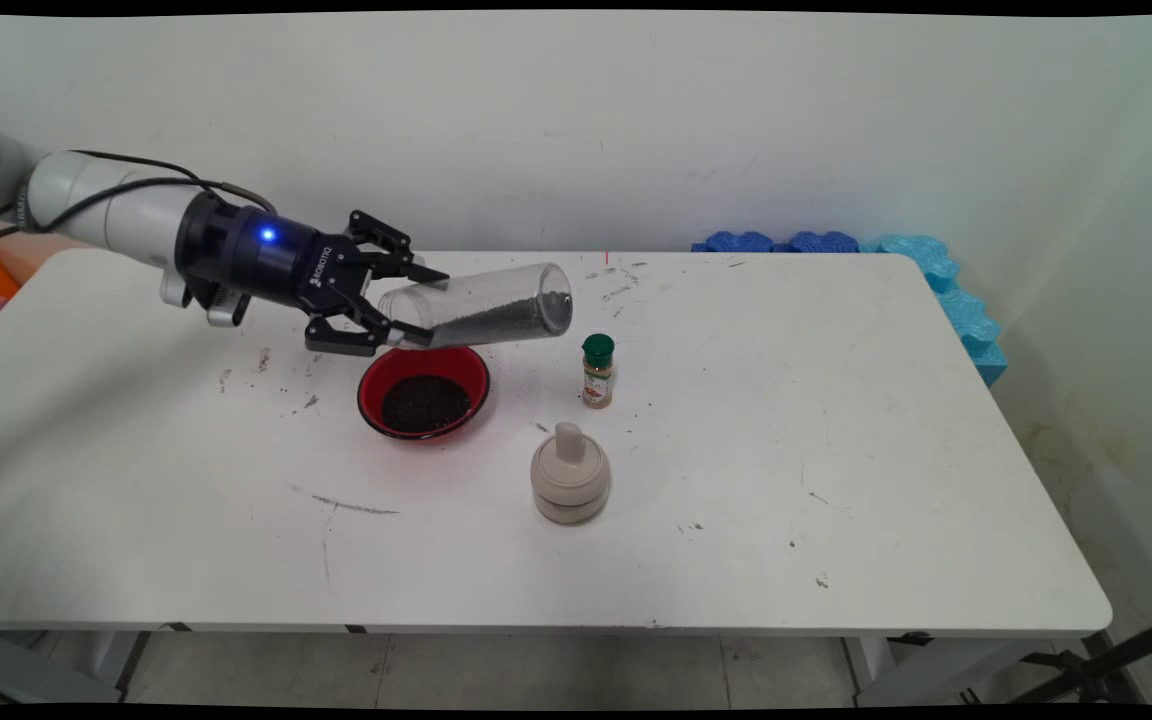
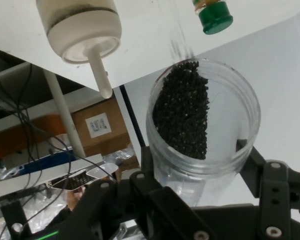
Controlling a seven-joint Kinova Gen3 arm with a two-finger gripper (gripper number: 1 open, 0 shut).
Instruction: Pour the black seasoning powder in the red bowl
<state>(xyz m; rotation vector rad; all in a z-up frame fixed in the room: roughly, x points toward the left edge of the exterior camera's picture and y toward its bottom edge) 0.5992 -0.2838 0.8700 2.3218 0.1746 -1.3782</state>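
Main view: the gripper (image 1: 414, 302) has its jaws clamped on a clear jar (image 1: 481, 305) of dark grains, held nearly on its side above a red bowl (image 1: 423, 392) of the same grains (the bowl sits on the white bench (image 1: 836, 450)). A green-capped spice bottle (image 1: 597, 370) and a beige canister (image 1: 570, 474) stand just beside the bowl.

Hand view: the jar (image 2: 202, 120) fills the centre between the fingers (image 2: 250, 157), grains heaped to one side.

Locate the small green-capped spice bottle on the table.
In the main view, the green-capped spice bottle stands upright near the table's middle, right of the red bowl, behind the beige knobbed jar.
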